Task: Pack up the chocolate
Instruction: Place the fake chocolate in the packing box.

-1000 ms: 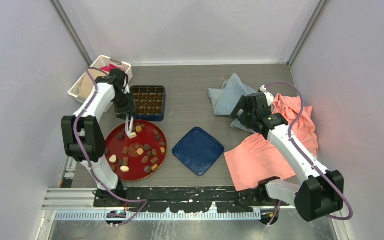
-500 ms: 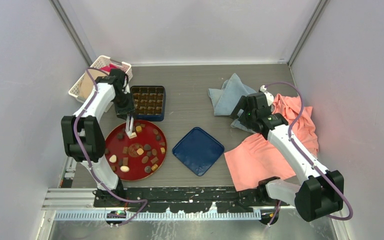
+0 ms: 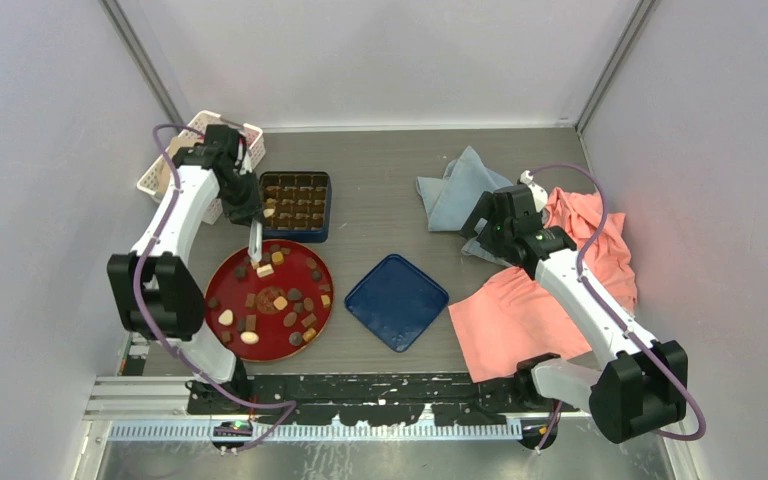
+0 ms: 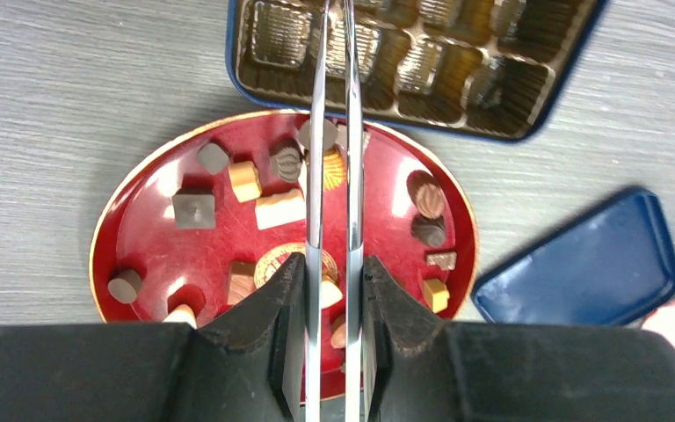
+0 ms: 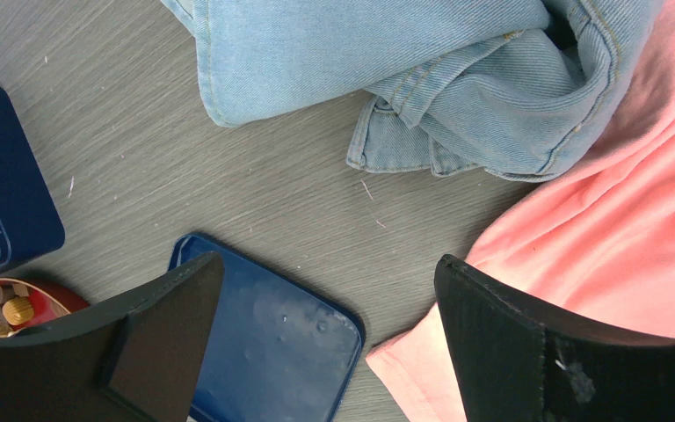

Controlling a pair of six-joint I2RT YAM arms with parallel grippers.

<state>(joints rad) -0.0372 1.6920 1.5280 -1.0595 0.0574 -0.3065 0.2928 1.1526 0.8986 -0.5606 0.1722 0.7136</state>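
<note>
The chocolate (image 3: 280,302) lies as several brown, tan and cream pieces on a round red plate (image 3: 215,285). From the left wrist the same chocolate (image 4: 279,208) shows on the plate (image 4: 141,237). My left gripper (image 3: 245,212) is shut on metal tongs (image 3: 254,240) that reach over the blue compartment box. In the left wrist view the gripper (image 4: 334,259) presses the two tong arms (image 4: 316,176) nearly parallel; their tips run off the top. I cannot tell if a piece is pinched. The blue compartment box (image 3: 326,205) sits just behind the plate. My right gripper (image 3: 490,215) hangs open and empty (image 5: 330,258).
A blue lid (image 3: 396,301) lies right of the plate, also under the right gripper (image 5: 264,352). Blue denim cloth (image 3: 455,190) and pink cloth (image 3: 530,310) cover the right side. A white basket (image 3: 195,140) stands behind the left arm.
The left arm swung its elbow out to the left and drew the tongs slightly back toward the box. The tong arms were squeezed closer. The right arm stayed still.
</note>
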